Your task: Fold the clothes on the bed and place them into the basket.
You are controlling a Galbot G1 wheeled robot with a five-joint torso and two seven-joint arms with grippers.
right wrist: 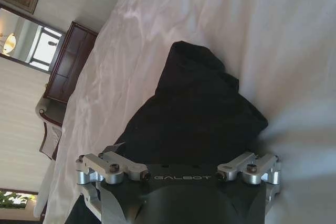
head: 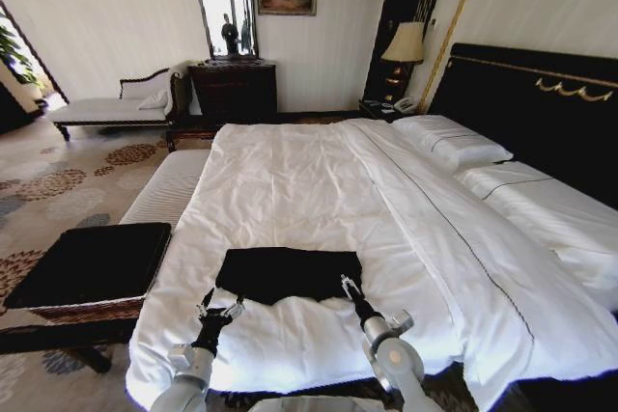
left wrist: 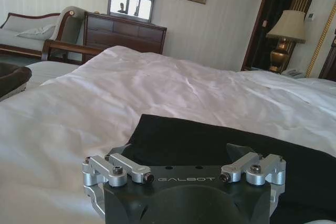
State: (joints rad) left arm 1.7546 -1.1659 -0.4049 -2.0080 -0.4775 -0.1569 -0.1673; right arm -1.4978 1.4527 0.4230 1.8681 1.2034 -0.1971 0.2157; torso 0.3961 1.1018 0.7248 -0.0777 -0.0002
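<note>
The black clothes (head: 288, 272) lie as a folded, wide rectangle on the white bed (head: 290, 180), close to its foot edge. My left gripper (head: 220, 314) is open just short of the garment's near left corner; the left wrist view has the black cloth (left wrist: 210, 140) right ahead of this gripper (left wrist: 182, 148). At the near right corner my right gripper (head: 350, 287) is open, its tips at the fabric's edge. The right wrist view looks along the bunched clothes (right wrist: 199, 103) from the right gripper (right wrist: 181, 148). The basket (head: 92, 265), wicker with a black top, stands left of the bed's foot.
A pale striped bench (head: 169, 185) runs along the bed's left side behind the basket. Pillows (head: 449, 142) and a black headboard (head: 541, 103) are at the right. A dark dresser (head: 235, 89), a chaise (head: 106, 108) and a lamp (head: 406, 45) line the far wall.
</note>
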